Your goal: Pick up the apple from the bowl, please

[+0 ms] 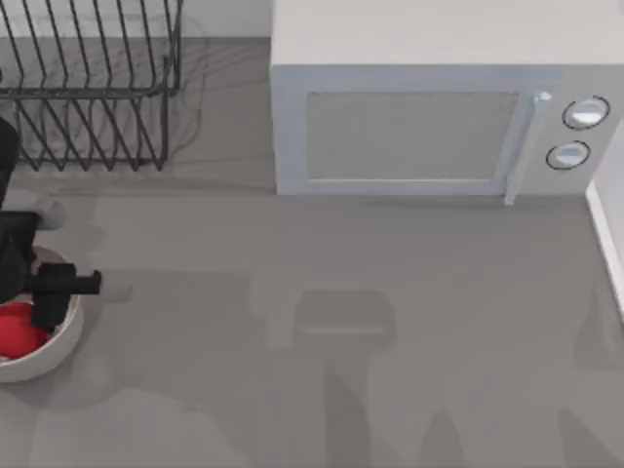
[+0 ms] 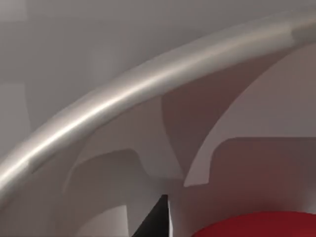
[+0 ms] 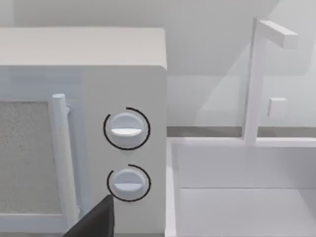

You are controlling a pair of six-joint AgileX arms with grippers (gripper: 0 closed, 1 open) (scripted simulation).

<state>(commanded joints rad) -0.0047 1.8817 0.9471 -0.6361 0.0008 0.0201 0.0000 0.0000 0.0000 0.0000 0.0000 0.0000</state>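
**Red apple in the bowl under the left gripper**

Red and rounded, the apple [image 1: 19, 330] lies inside the off-white bowl [image 1: 60, 343] at the table's [image 1: 341, 322] left edge, near the front. It is a smooth lump with no clear long axis and no stem to show which way it points. From above, the left gripper [image 1: 47, 310] hangs over the bowl, its dark body covering part of the apple; whether its fingers are spread or closed I cannot tell.

The left wrist camera looks from inside the bowl: the glossy rim [image 2: 148, 84] sweeps across, the pale inner wall lies below it, and the top of the apple [image 2: 256, 226] sits beside one dark fingertip [image 2: 157, 219].

Behind stand a wire rack [image 1: 88, 78] and a microwave [image 1: 419, 107]. The right wrist camera faces the microwave's two dials [image 3: 127, 129] and a white sink [image 3: 237, 192] beside it.
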